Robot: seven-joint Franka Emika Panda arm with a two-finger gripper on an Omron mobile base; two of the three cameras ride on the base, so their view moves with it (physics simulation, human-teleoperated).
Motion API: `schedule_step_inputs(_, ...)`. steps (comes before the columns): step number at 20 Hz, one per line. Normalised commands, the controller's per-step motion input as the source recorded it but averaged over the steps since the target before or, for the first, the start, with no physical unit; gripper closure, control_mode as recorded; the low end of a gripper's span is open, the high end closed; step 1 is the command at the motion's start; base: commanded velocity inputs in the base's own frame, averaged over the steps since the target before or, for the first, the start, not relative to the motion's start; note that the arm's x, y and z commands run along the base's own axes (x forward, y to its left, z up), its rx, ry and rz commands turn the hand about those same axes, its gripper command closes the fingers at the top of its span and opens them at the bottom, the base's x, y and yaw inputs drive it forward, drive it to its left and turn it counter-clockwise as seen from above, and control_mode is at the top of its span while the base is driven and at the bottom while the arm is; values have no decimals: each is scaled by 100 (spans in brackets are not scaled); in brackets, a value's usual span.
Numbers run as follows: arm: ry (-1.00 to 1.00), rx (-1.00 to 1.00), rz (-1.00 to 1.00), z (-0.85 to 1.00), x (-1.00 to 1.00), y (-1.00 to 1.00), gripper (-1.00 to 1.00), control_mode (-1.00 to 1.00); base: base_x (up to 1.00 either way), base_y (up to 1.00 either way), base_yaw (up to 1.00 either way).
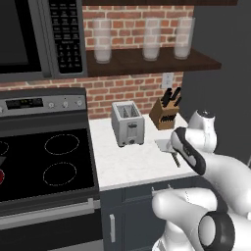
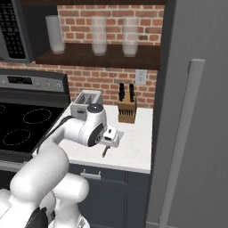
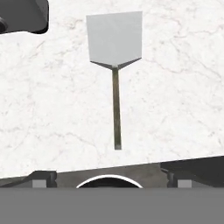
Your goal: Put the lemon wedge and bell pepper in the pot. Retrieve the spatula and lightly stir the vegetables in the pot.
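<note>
On the white surface (image 3: 183,109) the spatula (image 3: 115,65) lies under my open, empty hand (image 3: 109,177); next I lower onto its handle.

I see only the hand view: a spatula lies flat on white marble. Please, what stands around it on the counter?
Observer: In the left base view, a silver toaster stands on the counter, left of the spatula.
Operator: Is something behind the spatula also?
Observer: Yes, a wooden knife block stands against the brick wall, apart from the spatula.
Operator: And the gripper, is it touching the spatula?
Observer: No. In the hand view the fingertips stand wide apart short of the handle end; the gripper holds nothing.
</note>
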Motion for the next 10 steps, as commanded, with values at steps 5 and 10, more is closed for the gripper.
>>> schedule_step_inputs(5,3,0,0,-39,33,0,-100,-100,0,0,0)
schedule_step_inputs(10,7,0,0,-31,15,0,-100,-100,0,0,0)
